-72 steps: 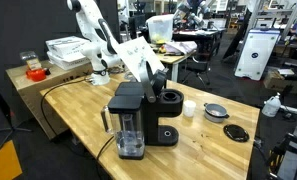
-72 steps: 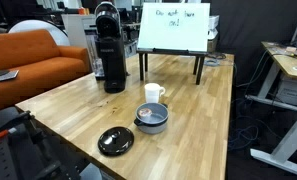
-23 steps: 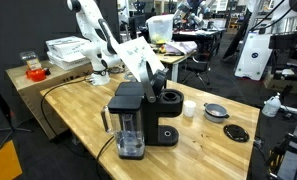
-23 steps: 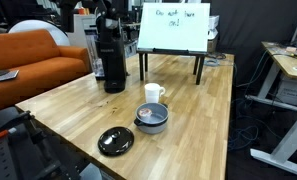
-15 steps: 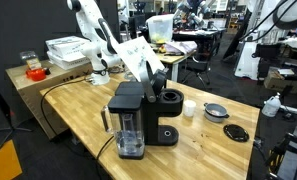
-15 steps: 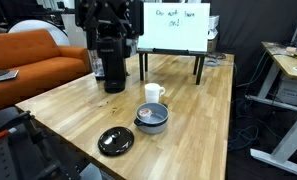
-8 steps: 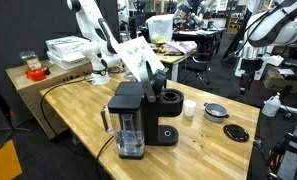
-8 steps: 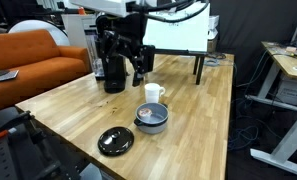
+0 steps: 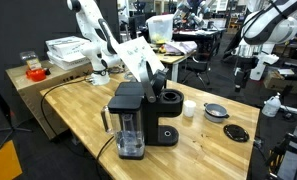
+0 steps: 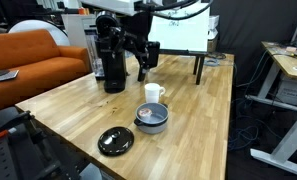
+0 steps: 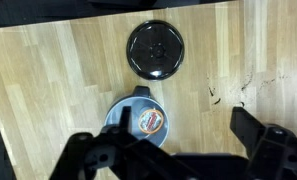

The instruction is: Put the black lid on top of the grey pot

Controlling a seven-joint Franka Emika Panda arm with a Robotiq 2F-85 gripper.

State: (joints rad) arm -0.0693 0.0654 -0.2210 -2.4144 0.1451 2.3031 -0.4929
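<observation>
The black lid (image 11: 155, 49) lies flat on the wooden table, apart from the grey pot (image 11: 141, 122), which has a round orange-and-white label inside. Both show in both exterior views: lid (image 9: 235, 132) (image 10: 116, 140), pot (image 9: 216, 111) (image 10: 152, 117). My gripper (image 11: 173, 152) is open and empty, high above the table, looking straight down with the pot just beside its left finger. It also shows in both exterior views (image 9: 251, 72) (image 10: 131, 66), well above the pot and lid.
A small white cup (image 10: 153, 94) stands right behind the pot. A black coffee machine (image 9: 138, 120) (image 10: 110, 60) stands further along the table. A whiteboard sign (image 10: 173, 28) stands at the table's far end. The table edge (image 10: 83, 170) is close to the lid.
The arm was out of view at first. It has swung in over the table and now hangs open above the pot and lid, with little movement in the last half second.
</observation>
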